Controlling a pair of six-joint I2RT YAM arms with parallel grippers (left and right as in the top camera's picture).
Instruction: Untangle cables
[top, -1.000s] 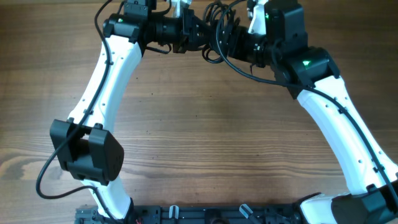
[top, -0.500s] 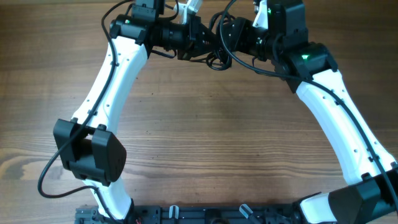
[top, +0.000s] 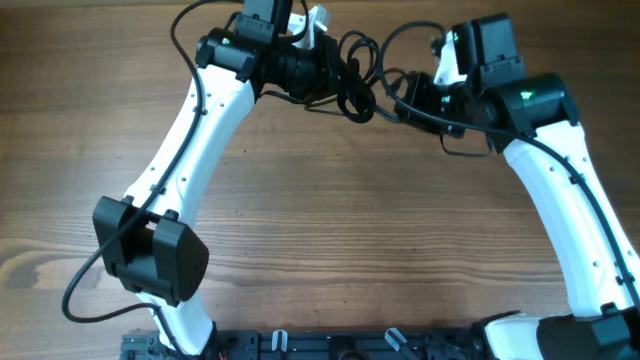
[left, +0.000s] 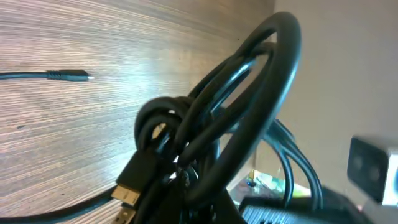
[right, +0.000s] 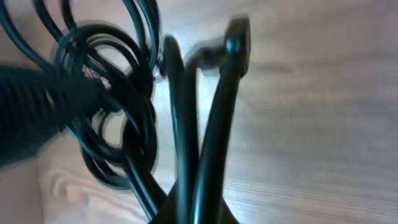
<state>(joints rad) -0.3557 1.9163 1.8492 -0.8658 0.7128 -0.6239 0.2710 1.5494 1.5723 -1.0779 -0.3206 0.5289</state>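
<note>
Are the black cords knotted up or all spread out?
Knotted up. The thin black cables form a bunch of overlapping loops wound through each other, not separate straight strands.

The cables, thin glossy black cords, hang as one knotted bundle of overlapping loops at the overhead frame's upper middle, with a metal-tipped flat plug at the left wrist view's lower left and a loose plug end hanging in the air at its upper left.
</note>
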